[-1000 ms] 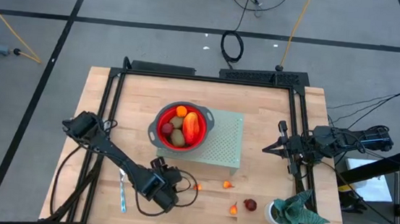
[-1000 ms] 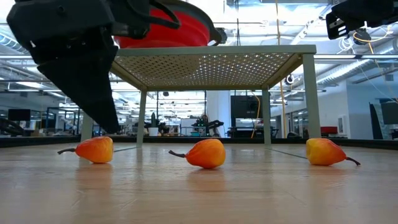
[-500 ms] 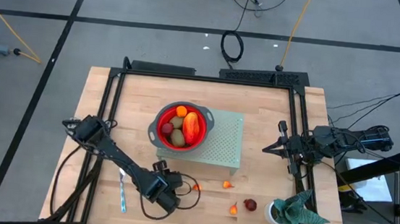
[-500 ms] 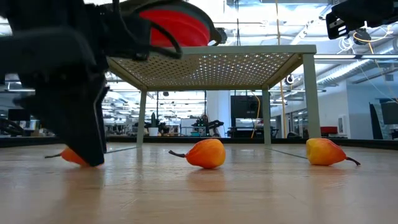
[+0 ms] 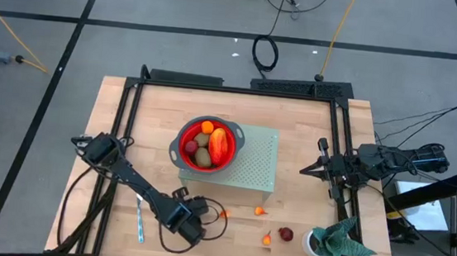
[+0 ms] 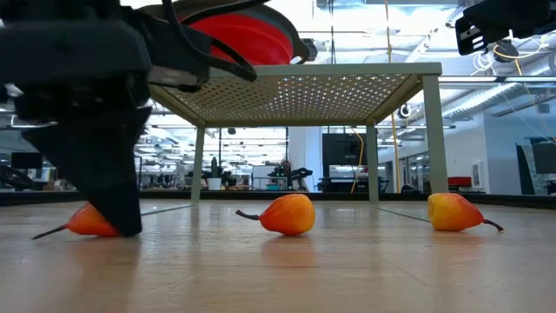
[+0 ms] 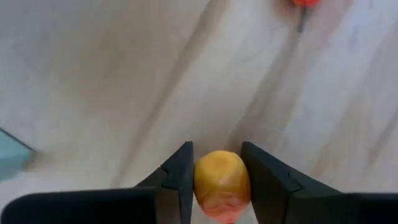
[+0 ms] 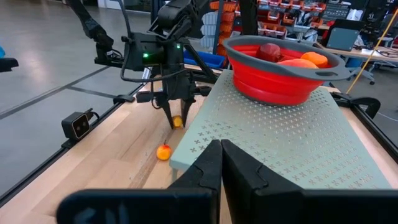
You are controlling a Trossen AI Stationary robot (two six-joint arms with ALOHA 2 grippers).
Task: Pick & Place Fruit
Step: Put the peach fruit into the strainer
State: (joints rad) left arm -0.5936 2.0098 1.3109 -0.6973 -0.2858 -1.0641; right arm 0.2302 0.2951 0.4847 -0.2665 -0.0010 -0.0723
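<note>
One tiny orange fruit sits on the wood between the left gripper fingers, which press its sides. I'd squeeze gently and lift straight up. Beyond it, on the perforated stand, the red bowl holds kiwis, red and orange pieces. The right gripper waits far off, clenched empty.

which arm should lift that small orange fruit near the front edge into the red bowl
Left. The left gripper already has its fingers on either side of the small orange fruit on the table. The right gripper is shut, parked at the far right edge, away from the red bowl.
</note>
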